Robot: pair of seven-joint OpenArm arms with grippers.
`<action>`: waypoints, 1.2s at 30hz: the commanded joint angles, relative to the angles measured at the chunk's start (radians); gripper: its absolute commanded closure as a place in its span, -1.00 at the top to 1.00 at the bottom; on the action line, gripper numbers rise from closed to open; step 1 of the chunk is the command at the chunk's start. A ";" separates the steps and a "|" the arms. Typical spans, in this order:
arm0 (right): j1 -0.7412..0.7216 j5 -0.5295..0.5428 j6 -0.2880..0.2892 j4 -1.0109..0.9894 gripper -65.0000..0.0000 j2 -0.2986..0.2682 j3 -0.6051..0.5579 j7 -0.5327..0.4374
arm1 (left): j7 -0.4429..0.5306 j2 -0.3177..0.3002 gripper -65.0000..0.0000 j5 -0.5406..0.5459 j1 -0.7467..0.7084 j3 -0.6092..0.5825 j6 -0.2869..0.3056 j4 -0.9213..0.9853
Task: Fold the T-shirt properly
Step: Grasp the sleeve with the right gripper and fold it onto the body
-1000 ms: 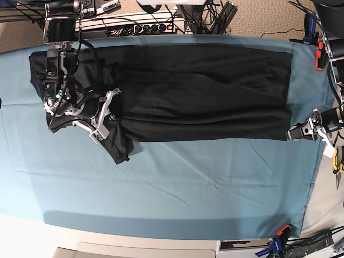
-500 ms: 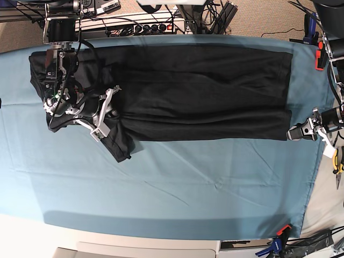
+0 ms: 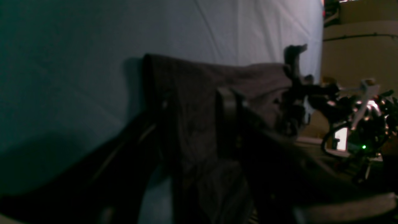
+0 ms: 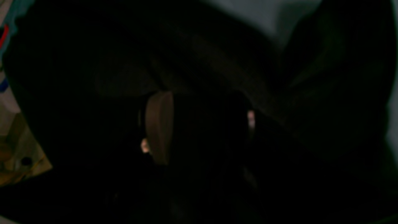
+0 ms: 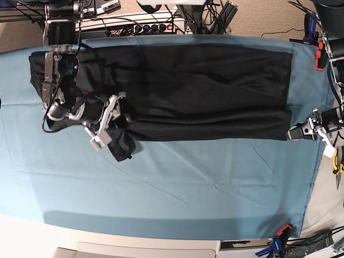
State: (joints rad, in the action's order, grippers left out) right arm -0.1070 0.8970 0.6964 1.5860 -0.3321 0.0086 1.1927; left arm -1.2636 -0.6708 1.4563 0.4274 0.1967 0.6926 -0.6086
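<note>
Base view: the teal table cloth [image 5: 177,183] covers almost the whole work surface, and everything else sits relative to the T-shirt [image 5: 204,91], which lies as a long black band across the cloth's far half, folded lengthwise, its near edge fairly straight. At the T-shirt's sleeve end, on this view's left, the fabric bunches into a dark lump that hangs past the near edge.

The right gripper [image 5: 110,121] sits on that bunched end, white-framed fingers spread apart over the cloth folds; in the right wrist view its two fingers [image 4: 158,127] stand clearly separated with only dark fabric beneath and between them, and I cannot tell whether any fold is pinched.

The left gripper [image 5: 294,132] is at the T-shirt's opposite end, at the near corner of the hem. In the left wrist view its dark fingers [image 3: 227,105] stand partly apart with the T-shirt fabric lying below them, not gripped.
</note>
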 commanded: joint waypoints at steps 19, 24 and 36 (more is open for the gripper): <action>-0.062 -0.525 -0.272 0.018 0.06 0.156 0.020 -0.252 | 0.007 -0.025 -0.35 0.027 0.024 0.003 0.006 -0.014; -0.062 -0.584 -0.369 0.018 0.06 0.246 0.060 -0.270 | 0.007 -0.024 -0.35 0.027 0.024 0.003 0.006 -0.014; -0.060 -0.486 -0.371 0.018 0.06 0.353 0.444 -0.245 | 0.007 -0.024 -0.35 0.027 0.024 0.003 0.006 -0.014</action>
State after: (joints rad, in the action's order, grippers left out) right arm -0.1463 0.3927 0.3149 1.5860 0.0257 0.4549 0.9684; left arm -1.2636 -0.6704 1.4563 0.4274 0.1967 0.6926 -0.6086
